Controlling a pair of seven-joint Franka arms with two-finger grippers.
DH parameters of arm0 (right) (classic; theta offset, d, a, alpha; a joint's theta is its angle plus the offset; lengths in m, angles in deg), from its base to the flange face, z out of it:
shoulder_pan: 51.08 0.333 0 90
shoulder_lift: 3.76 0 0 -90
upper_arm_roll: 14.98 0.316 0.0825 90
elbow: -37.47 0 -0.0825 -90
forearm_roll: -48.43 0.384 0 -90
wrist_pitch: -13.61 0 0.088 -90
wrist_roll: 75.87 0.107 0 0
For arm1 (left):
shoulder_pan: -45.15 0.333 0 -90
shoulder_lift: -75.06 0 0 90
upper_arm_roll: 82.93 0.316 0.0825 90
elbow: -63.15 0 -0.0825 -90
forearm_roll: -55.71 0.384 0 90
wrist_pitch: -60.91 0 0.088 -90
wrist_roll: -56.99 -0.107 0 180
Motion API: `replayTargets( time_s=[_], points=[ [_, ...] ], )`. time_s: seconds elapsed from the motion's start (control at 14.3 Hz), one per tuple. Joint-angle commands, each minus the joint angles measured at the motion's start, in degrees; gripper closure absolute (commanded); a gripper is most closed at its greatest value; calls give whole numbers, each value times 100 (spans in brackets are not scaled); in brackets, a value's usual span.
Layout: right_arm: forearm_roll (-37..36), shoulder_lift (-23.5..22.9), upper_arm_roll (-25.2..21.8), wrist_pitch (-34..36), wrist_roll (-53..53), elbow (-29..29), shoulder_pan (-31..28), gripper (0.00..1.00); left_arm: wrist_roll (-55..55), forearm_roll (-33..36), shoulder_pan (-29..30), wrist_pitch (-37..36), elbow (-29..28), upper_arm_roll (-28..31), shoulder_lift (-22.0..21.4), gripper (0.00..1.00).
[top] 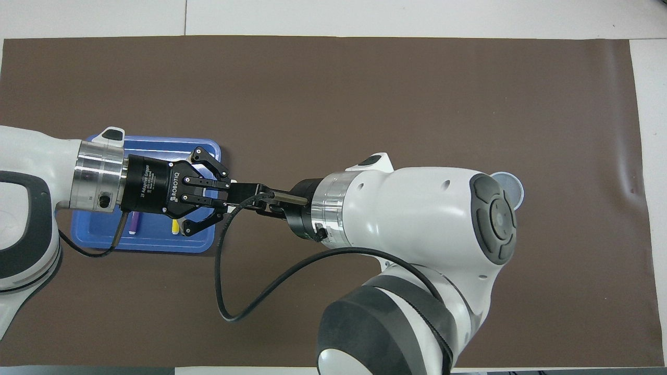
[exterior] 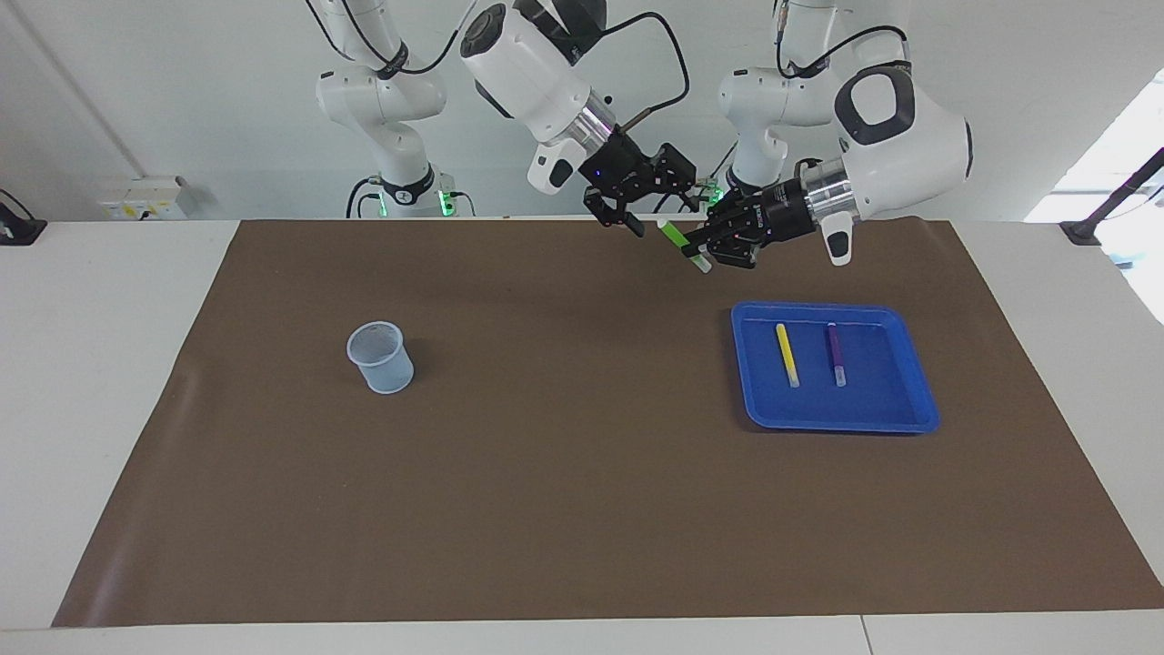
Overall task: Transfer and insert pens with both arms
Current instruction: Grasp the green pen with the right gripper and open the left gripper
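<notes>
My left gripper (exterior: 706,244) is shut on the green pen (exterior: 678,242) and holds it slanted in the air, over the mat beside the blue tray (exterior: 838,420), on the cup's side. My right gripper (exterior: 647,209) is open, with its fingers at the pen's upper end; I cannot tell whether they touch it. In the overhead view the right gripper (top: 244,196) meets the left gripper (top: 223,191) and hides the green pen. The yellow pen (exterior: 787,354) and the purple pen (exterior: 835,354) lie side by side in the tray.
A pale translucent cup (exterior: 379,357) stands on the brown mat toward the right arm's end; the right arm hides most of the cup (top: 515,186) in the overhead view. The bases of my two arms, with green lights (exterior: 391,118), stand at the robots' end of the table.
</notes>
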Motion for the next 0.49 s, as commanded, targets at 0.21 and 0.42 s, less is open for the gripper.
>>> replayTargets(
  time_s=[0.21, 0.42],
  points=[
    [-224, -67, 66, -68, 31, 53, -75, 20, -115, -115, -51, 136, -254, 47, -219, 100],
    [-225, -76, 66, -68, 13, 88, -66, 100, -115, -115, -51, 144, -254, 47, -219, 100]
  ],
)
